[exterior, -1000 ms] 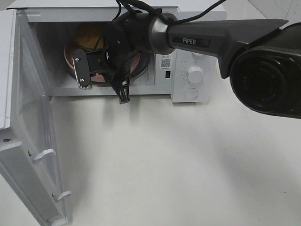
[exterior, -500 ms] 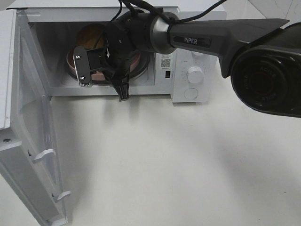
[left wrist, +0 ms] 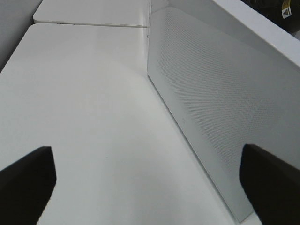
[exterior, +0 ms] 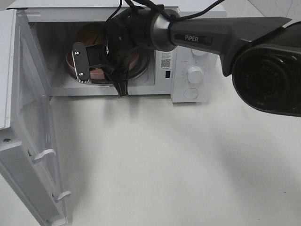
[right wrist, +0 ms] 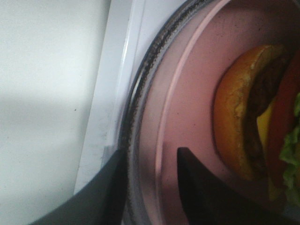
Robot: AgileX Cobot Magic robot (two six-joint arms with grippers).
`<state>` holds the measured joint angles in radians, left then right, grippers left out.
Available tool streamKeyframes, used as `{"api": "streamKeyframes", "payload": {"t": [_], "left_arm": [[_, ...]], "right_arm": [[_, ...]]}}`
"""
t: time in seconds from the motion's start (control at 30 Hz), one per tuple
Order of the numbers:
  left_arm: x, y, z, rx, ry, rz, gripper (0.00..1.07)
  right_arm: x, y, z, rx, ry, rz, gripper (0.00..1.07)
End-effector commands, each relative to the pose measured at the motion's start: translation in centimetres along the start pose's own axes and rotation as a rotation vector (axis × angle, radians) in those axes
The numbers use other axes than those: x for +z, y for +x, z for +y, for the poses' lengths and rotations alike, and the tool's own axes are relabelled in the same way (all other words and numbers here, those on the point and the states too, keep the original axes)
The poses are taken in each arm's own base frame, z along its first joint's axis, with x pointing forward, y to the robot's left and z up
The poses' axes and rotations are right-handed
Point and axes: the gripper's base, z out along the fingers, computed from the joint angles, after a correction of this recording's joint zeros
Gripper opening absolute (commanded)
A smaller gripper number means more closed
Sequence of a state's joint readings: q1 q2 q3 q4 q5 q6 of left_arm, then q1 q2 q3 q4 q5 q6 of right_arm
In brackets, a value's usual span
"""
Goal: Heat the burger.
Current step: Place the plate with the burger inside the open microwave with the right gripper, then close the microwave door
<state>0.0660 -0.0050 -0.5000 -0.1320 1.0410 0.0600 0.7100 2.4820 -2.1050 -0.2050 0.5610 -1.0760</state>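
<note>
1. You find the microwave (exterior: 193, 70) standing at the back of the white table (exterior: 164, 155). Its door (exterior: 28, 117) is swung wide open to the left in the high view.
2. The burger (right wrist: 248, 112) sits inside the cavity on the pink plate (right wrist: 187, 84), toward the back left of that plate in the high view. The plate rests on the glass turntable (right wrist: 136, 89).
3. Your right gripper (exterior: 101, 77) reaches in through the opening to the plate's front edge. Its wrist view shows the jaws parted, one finger over the plate and the other outside the turntable's edge. The plate's rim lies in the gap and is not pinched. This gripper holds nothing.
4. The burger stands apart from both of those fingers.
5. Your left gripper (left wrist: 147, 178) shows only in its own wrist view. Its fingers are spread wide above the table with nothing between them. A white dotted panel (left wrist: 211, 93) stands upright on the table nearby.
</note>
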Motion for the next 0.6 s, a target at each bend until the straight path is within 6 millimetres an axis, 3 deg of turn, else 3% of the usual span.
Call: {"api": "streamKeyframes", "payload": {"t": [0.03,0.27,0.33,0.6], "left_arm": [[-0.2,0.1,0.0,0.002,0.006,-0.022,1.0],[-0.2,0.1,0.0,0.002,0.006,-0.022,1.0],[-0.2,0.1,0.0,0.002,0.006,-0.022,1.0],[-0.2,0.1,0.0,0.002,0.006,-0.022,1.0]], "right_arm": [[-0.5,0.2,-0.1,0.001,-0.022,0.019,0.4],[-0.8,0.1,-0.2,0.012,-0.021,0.016,0.53],[-1.2,0.1,-0.1,0.043,-0.013,0.007,0.64],[-2.8,0.3,0.4,0.039,0.01,-0.014,0.8]]}}
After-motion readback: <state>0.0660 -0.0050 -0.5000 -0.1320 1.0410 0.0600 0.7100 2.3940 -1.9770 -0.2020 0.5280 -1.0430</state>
